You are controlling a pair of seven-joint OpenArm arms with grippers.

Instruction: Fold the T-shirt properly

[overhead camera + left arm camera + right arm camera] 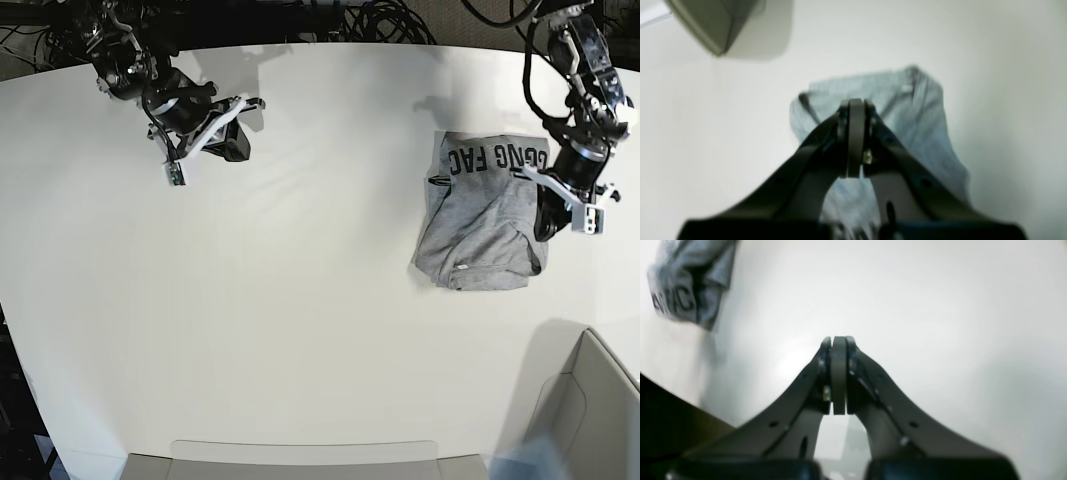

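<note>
Both of your grippers are pressed together and empty; the T-shirt lies folded on the table's right side.

Left wrist view: your left gripper (855, 138) has its jaws closed flat against each other, hovering over the blurred grey T-shirt (923, 133) on the white table (706, 116), with a grey box corner (713, 23) at top left. Right wrist view: your right gripper (839, 376) is closed too, above bare table (940, 323), the T-shirt (683, 283) well apart at top left, black lettering showing. Base view: the right gripper (235, 140) hangs at upper left, the left gripper (548, 218) just beside the T-shirt's (480, 220) right edge.
</note>
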